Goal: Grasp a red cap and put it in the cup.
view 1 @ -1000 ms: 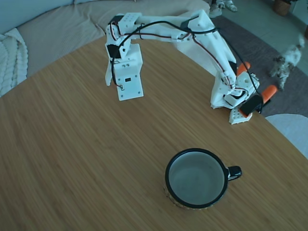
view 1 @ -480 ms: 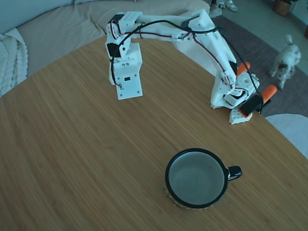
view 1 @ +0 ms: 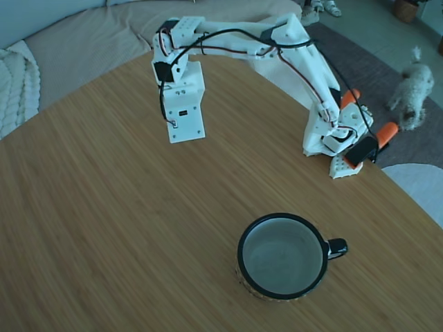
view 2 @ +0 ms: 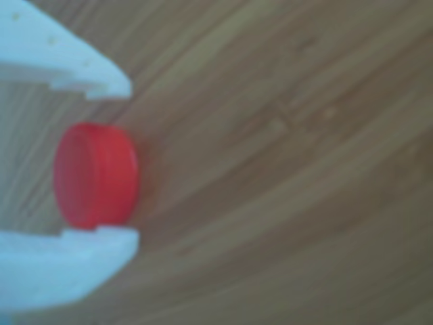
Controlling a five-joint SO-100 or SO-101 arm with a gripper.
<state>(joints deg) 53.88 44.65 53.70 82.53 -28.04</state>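
At the far left of the fixed view a knitted cream blanket point(view 1: 15, 86) lies on a beige sofa point(view 1: 90, 34) behind the round wooden table point(view 1: 104, 228), whose top shows fine straight grain. The white plastic arm point(view 1: 277, 52) points its boxy gripper down left of centre, runs flat to the right, then bends steeply down to its base at the table's right edge, where orange clamp handles point(view 1: 386, 131) stick out beside it. Near the front, right of centre, stands the cup point(view 1: 282, 256), round, with a glossy black rim, a small handle pointing right and a pale inside; it is well apart from the arm's tip. A fluffy white dog point(view 1: 412, 93) stands on the floor at far right. In the blurred other view, the gripper point(view 2: 125, 159) enters from the left, its two white fingers point(view 2: 81, 68) spread with the smooth round red cap point(view 2: 95, 176) between them; the lower finger touches the cap, the upper one stands just clear.
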